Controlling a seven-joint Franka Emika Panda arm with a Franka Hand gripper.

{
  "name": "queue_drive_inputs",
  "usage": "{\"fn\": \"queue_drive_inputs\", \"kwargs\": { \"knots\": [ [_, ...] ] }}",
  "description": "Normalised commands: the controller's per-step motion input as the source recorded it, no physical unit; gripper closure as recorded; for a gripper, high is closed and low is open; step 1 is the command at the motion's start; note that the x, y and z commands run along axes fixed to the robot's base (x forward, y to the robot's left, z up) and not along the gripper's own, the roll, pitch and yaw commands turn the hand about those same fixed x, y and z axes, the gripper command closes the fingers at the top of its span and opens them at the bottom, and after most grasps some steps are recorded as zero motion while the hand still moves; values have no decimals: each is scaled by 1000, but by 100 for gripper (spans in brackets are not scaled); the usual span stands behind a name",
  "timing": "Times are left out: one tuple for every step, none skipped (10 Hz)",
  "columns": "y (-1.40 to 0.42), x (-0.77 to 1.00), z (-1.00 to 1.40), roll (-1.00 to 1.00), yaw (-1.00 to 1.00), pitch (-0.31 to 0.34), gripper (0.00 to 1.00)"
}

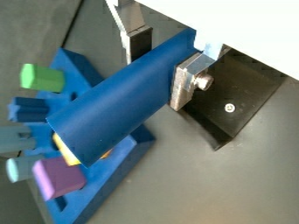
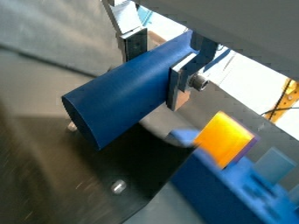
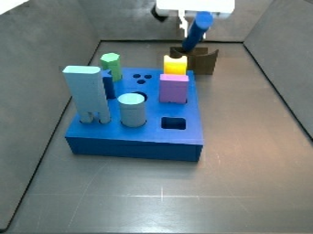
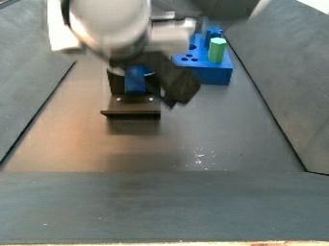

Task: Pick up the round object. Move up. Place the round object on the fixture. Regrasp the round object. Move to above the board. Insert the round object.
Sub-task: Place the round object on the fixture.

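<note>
The end effector (image 1: 163,61) grips the round object (image 1: 117,109) near one end. Both hang tilted just above the fixture (image 3: 204,60), behind the board (image 3: 134,137).

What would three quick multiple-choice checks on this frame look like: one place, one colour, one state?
1. Where is the gripper?
A. behind the board, over the fixture
B. above the board's front edge
C. resting on the floor in front of the board

2. What colour is the round object?
A. green
B. dark blue
C. yellow

3. How do the fingers stand?
A. spread wide, holding nothing
B. shut on the purple block
C. shut on the round object

Answers:
1 A: a side view shows it past the board, by the fixture.
2 B: both wrist views show a dark blue cylinder.
3 C: the silver plates press on both sides of the cylinder, which is tilted.
</note>
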Motion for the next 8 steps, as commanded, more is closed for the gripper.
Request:
{"fn": "queue_drive_inputs", "kwargs": {
  "knots": [
    [120, 176, -880, -203, -230, 67, 100],
    [94, 128, -616, -183, -215, 10, 100],
    [75, 107, -426, -176, -192, -21, 100],
    [64, 86, -303, -147, -166, -39, 100],
    [35, 70, -287, -128, -140, -55, 100],
    [27, 68, -283, -121, -108, -59, 100],
    [25, 69, -282, -122, -82, -58, 100],
    [0, 0, 0, 0, 0, 0, 0]
  ]
}}
